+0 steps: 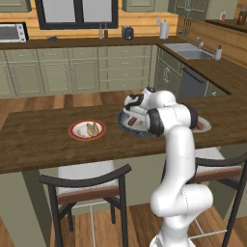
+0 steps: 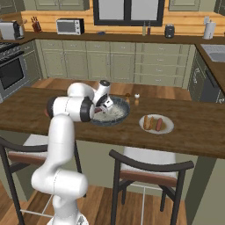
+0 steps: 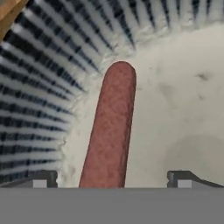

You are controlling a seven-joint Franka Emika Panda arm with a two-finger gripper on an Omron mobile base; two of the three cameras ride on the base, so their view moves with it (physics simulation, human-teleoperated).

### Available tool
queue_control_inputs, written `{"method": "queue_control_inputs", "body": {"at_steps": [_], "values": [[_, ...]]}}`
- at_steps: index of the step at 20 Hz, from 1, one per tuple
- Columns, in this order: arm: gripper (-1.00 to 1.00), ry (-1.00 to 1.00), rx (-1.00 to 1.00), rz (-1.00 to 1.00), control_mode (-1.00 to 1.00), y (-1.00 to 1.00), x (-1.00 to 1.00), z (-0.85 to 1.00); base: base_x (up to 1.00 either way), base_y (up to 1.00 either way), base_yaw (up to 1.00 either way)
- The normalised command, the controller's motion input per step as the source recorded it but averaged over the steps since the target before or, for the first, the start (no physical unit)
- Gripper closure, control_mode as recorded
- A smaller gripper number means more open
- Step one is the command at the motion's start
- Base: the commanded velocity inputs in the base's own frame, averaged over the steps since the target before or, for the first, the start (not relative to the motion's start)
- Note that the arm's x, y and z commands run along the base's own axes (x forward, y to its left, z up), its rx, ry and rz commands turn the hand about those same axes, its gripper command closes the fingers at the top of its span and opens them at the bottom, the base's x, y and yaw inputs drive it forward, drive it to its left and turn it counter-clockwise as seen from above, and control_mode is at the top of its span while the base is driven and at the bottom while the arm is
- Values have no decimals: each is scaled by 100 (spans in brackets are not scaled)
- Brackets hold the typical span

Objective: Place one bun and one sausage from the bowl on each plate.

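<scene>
My gripper hangs open inside the bowl, one fingertip on each side of a red-brown sausage that lies on the pale floor by the ribbed wall. Neither finger visibly touches it. From the base, the hand sits low over the dark bowl in the middle of the wooden counter. The left plate with its red rim carries a bun. The right plate holds a bun and a sausage. My gripper is over the bowl.
The wooden counter runs across the view, with two dark-framed stools tucked under its near edge. Small salt and pepper shakers stand just behind the bowl. The arm's elbow hides part of the right plate.
</scene>
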Motion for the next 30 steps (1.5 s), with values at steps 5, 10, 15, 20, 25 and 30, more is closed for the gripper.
{"method": "queue_control_inputs", "body": {"at_steps": [5,10,15,20,25,30], "values": [[-100,0,0,-2,-100,0,0,-30,0,0,0],[-100,0,0,-2,-100,1,10,-19,0,0,0],[-100,0,0,-2,-100,13,19,-17,0,0,0],[100,0,0,-3,-100,29,15,-28,0,0,0],[100,0,0,-1,-100,19,5,-41,0,0,0],[100,1,0,1,-100,2,0,-3,0,0,0]]}}
